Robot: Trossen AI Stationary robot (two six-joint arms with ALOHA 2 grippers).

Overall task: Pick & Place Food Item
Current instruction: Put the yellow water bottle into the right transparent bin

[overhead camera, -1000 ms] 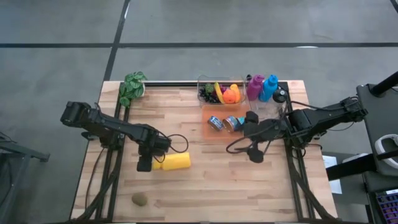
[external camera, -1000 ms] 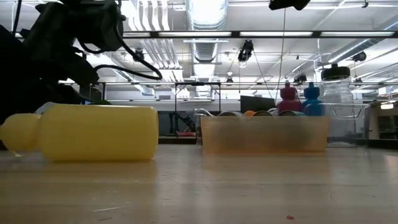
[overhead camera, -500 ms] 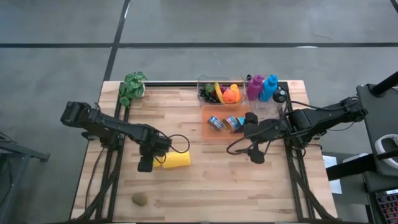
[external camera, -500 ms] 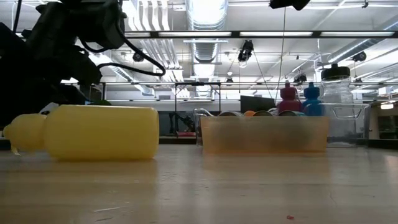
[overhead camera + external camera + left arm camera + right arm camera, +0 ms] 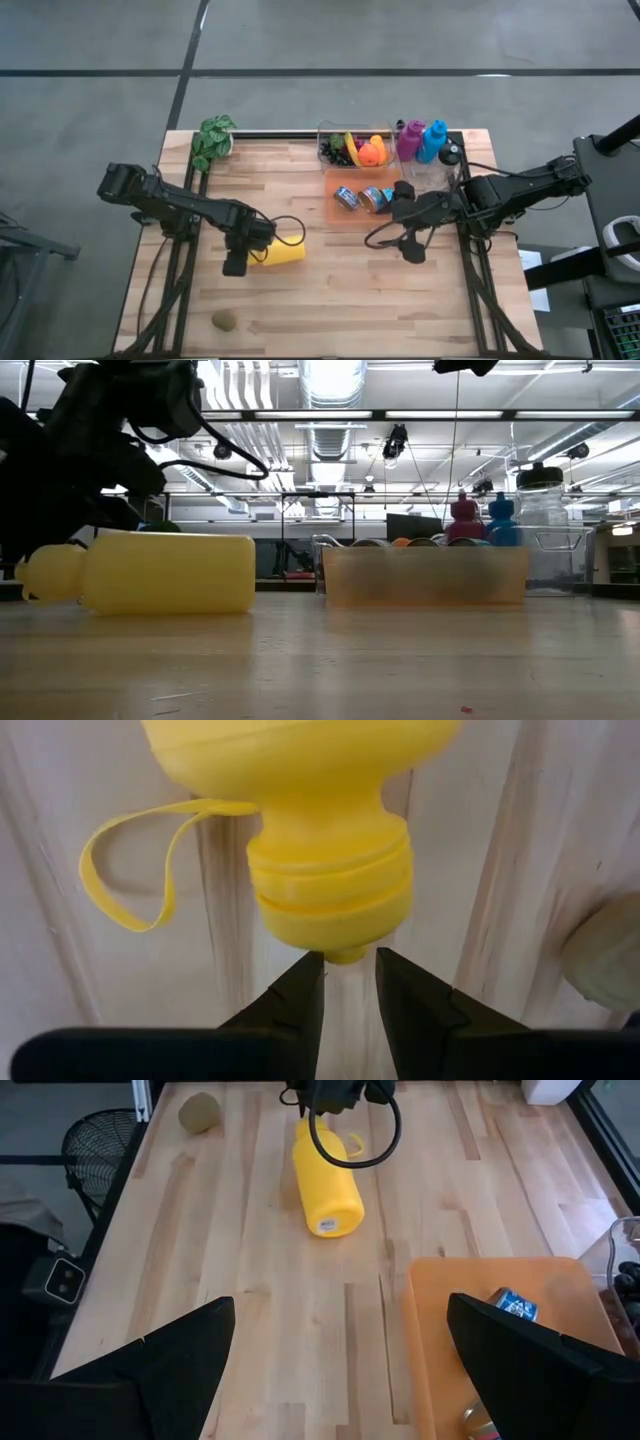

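The yellow plastic squeeze bottle (image 5: 280, 255) lies on its side on the pale wooden counter (image 5: 330, 300), left of centre, with its ridged cap end pointing toward the left arm and a thin yellow loop strap trailing beside the neck. The left hand (image 5: 348, 982) sits right at that cap, its two dark fingers set narrow, with the tip of the cap at the mouth of the gap; nothing is gripped yet. To do this well, I judge the fingers should widen before advancing, then straddle the neck below the cap ridges and avoid the strap. The translucent orange bin (image 5: 365, 200) holding small tins sits well apart, toward the right. The right hand (image 5: 412, 250) waits near that bin, fingers spread wide, holding nothing.
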